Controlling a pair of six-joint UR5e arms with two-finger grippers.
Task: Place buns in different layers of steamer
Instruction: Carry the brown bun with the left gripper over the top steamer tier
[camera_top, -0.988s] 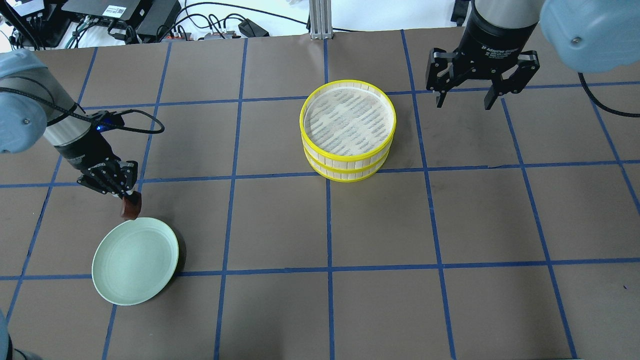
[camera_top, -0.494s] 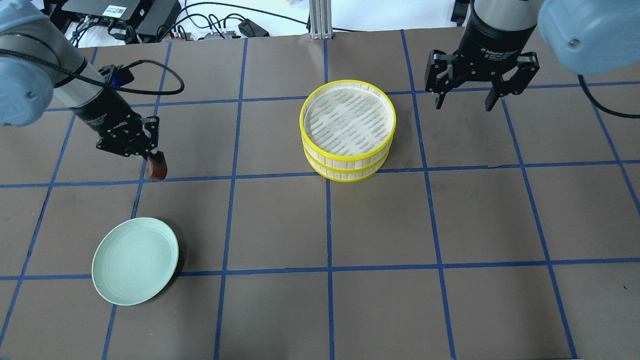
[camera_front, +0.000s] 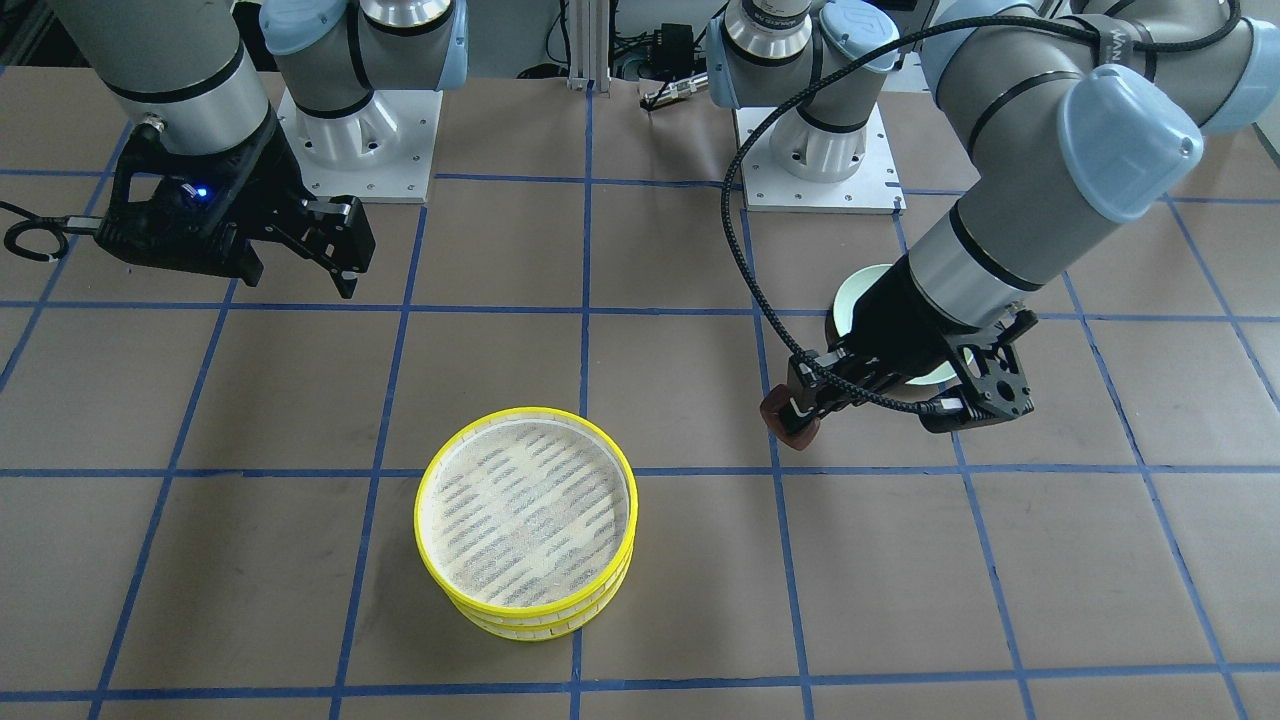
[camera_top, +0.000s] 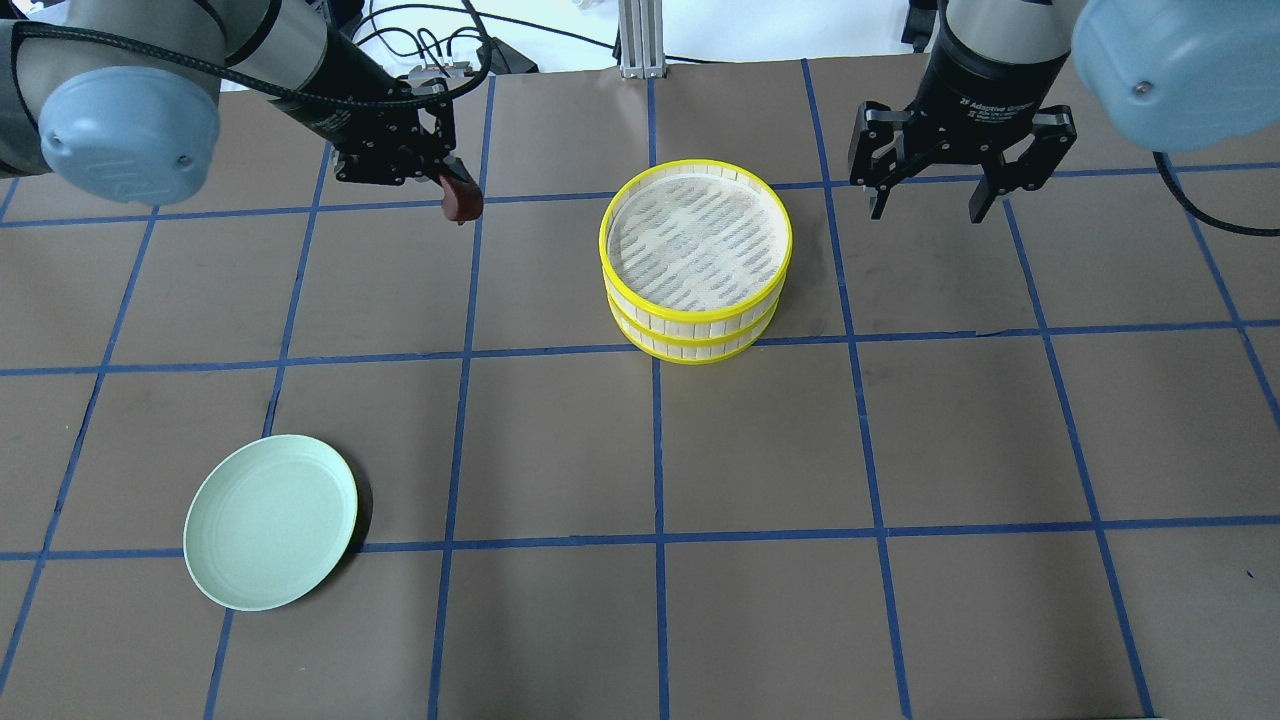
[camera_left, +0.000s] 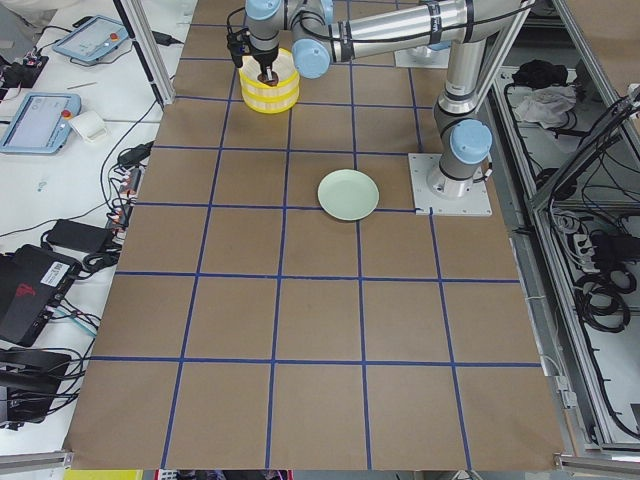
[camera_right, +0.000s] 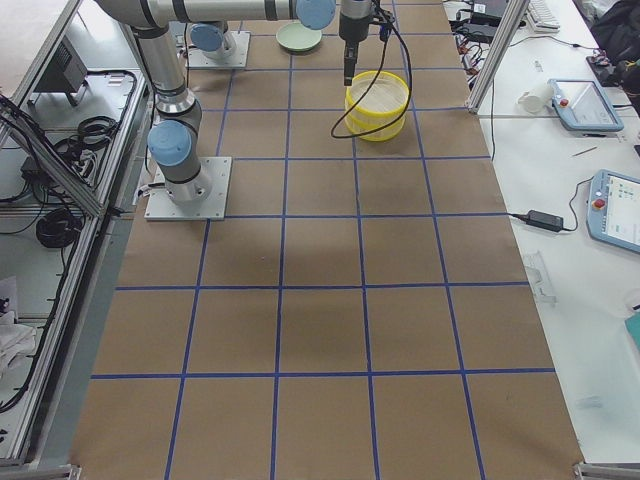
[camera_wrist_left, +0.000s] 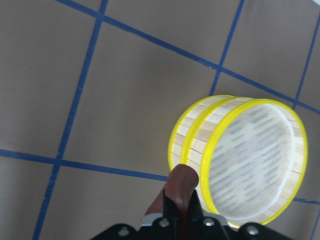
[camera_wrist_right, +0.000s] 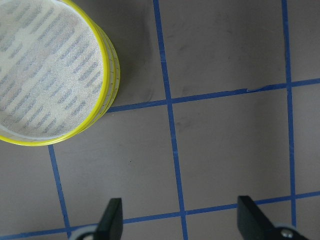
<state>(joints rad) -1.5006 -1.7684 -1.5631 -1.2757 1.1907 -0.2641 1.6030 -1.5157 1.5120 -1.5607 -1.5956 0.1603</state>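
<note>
The yellow-rimmed steamer (camera_top: 696, 260) stands as two stacked layers near the table's middle; its top mesh floor is bare. It also shows in the front view (camera_front: 527, 520) and both wrist views (camera_wrist_left: 245, 160) (camera_wrist_right: 50, 75). My left gripper (camera_top: 452, 195) is shut on the dark reddish-brown bun (camera_top: 462, 203), held above the table to the steamer's left; the bun also shows in the front view (camera_front: 786, 418) and the left wrist view (camera_wrist_left: 180, 187). My right gripper (camera_top: 925, 205) is open and empty, to the steamer's right. The cream-white bun is not in view.
A pale green plate (camera_top: 271, 521) lies bare at the near left of the table. Blue tape lines grid the brown table. Cables and electronics lie beyond the far edge (camera_top: 250, 30).
My left gripper has carried the brown bun up from beside the plate, away and rightward toward the steamer. The right gripper has stayed where it was, open.
</note>
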